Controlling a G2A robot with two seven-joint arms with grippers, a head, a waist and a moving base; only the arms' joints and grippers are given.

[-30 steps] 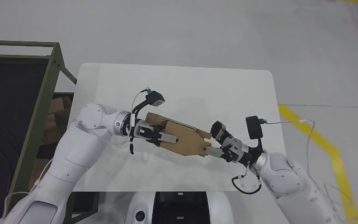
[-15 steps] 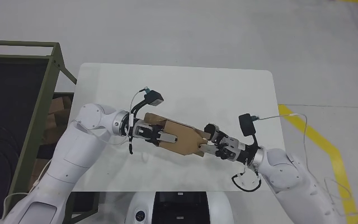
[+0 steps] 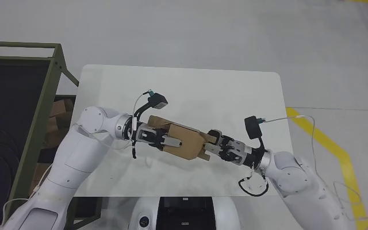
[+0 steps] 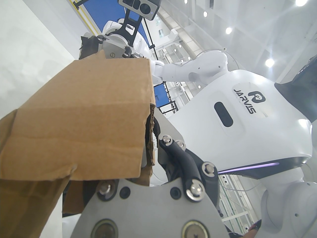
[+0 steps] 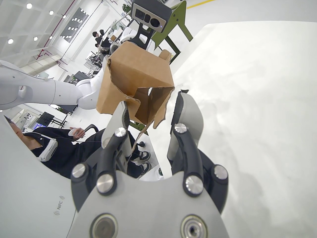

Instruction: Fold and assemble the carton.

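A brown cardboard carton (image 3: 183, 142) hangs lengthwise over the front part of the white table (image 3: 230, 92), between my two arms. My left gripper (image 3: 163, 140) is shut on the carton's left end; in the left wrist view the carton (image 4: 81, 125) covers one finger and the other finger (image 4: 178, 154) presses its edge. My right gripper (image 3: 211, 145) is at the carton's right end. In the right wrist view its fingers (image 5: 184, 110) stand apart, open, on either side of a torn end flap (image 5: 154, 107) of the carton (image 5: 138, 75).
A green-framed rack (image 3: 34, 115) with cardboard pieces (image 3: 57, 121) stands off the table's left edge. A yellow floor line (image 3: 322, 138) runs to the right. The far half of the table (image 5: 247, 75) is bare.
My right gripper has moved left up to the carton's right end, and its fingers now straddle the end flap. The left gripper and the carton have stayed nearly still.
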